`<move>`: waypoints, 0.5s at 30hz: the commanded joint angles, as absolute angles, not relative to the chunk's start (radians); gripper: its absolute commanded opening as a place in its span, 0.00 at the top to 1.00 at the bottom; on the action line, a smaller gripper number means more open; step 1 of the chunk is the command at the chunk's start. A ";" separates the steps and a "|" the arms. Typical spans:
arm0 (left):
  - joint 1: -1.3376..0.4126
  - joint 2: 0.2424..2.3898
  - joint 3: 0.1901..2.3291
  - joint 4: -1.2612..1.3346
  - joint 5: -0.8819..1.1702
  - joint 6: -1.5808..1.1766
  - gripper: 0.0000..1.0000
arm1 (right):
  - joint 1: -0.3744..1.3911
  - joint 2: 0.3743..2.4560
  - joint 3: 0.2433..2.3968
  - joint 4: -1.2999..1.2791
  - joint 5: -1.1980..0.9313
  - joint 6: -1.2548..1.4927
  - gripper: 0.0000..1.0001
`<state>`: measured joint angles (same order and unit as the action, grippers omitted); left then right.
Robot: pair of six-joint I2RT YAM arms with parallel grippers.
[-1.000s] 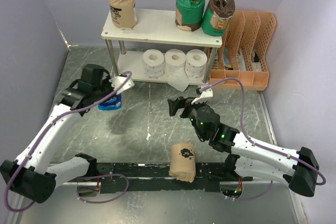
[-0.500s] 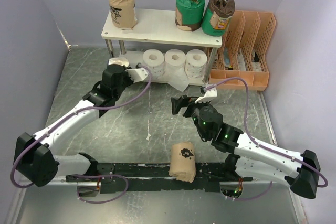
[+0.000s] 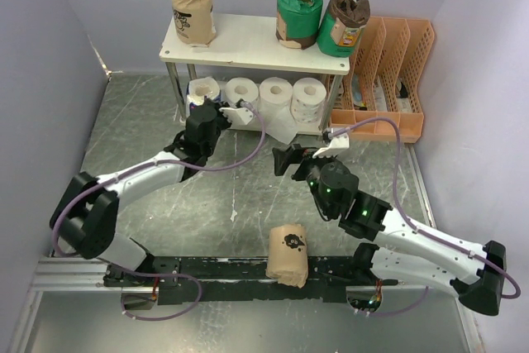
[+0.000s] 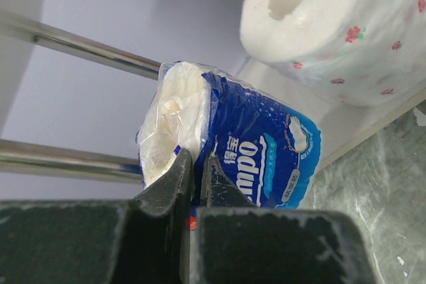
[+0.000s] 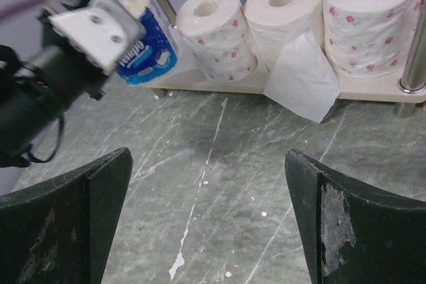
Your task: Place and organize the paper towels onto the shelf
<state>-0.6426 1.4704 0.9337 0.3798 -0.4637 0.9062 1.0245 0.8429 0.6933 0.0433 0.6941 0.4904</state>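
Seating the blue Tempo roll [image 4: 259,157] at the left end of the lower tier of the shelf [image 3: 248,43] looks to be the step in hand; the left gripper [image 4: 196,164] is clenched on the roll's wrapper near one end, its jaws nearly together on a thin pinch of plastic rather than around the body; the roll hangs about upright just beside the nearest white roll [image 4: 333,24], between that roll and the metal post [image 3: 173,87] at the shelf's front left corner; whether its base touches the lower board I cannot tell.

To do this well, I judge the roll should be kept upright until it is let go, core hole up like the three white rolls in the row, and pushed back far enough to sit wholly on the board and not on its lip; a pinch on loose wrap gives poor control of tilt, so the lowering wants to be slow, with release only once the base lies flat; the post leaves little room on the left, so the approach is best kept close to the white roll without nudging it out of line; the loose sheet [image 5: 303,74] hanging from a roll further right is well apart and no concern.

The right gripper [image 5: 208,161] hovers released above the table [image 3: 248,196], jaws wide, holding nothing; a tan roll [image 3: 287,255] lies at the near edge, not yet shelved.
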 commanded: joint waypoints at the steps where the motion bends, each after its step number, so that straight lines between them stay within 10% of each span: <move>1: -0.619 1.541 0.954 0.565 -0.494 0.923 0.93 | 1.018 0.815 0.736 -0.011 0.730 0.499 0.02; 15: -0.580 1.821 1.061 0.814 -0.522 1.001 0.93 | 1.019 0.807 0.744 -0.032 0.748 0.500 0.02</move>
<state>-0.5854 1.7790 0.9703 0.7029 -0.4755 0.9699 1.0237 0.8074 0.7124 -0.0216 0.7235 0.4931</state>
